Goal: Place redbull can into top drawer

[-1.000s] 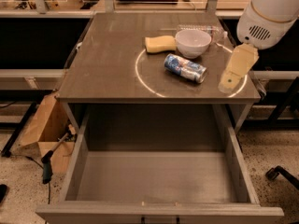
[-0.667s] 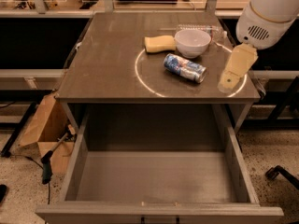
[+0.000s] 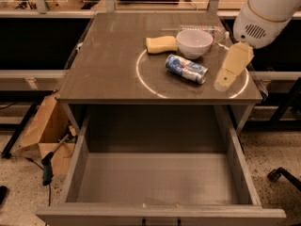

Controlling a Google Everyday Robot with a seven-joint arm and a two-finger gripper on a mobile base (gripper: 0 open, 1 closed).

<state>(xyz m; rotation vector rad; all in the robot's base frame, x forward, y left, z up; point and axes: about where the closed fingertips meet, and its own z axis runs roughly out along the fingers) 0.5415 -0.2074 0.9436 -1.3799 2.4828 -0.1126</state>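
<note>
nearby, redbull can [image 3: 186, 68] beside end effector [image 3: 225, 80]

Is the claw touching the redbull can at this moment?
Apart. The camera view shows a strip of bare table between the redbull can and the claw, which hangs beside its silver end.

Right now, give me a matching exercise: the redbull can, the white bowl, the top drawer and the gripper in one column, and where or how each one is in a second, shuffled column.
1. redbull can
2. white bowl
3. top drawer
4. gripper

A. pulled open below the tabletop
B. lying on its side on the tabletop
C. over the tabletop's right side, right of the can
D. upright beside the yellow sponge

Pairs: 1-B, 2-D, 3-A, 4-C.
</note>
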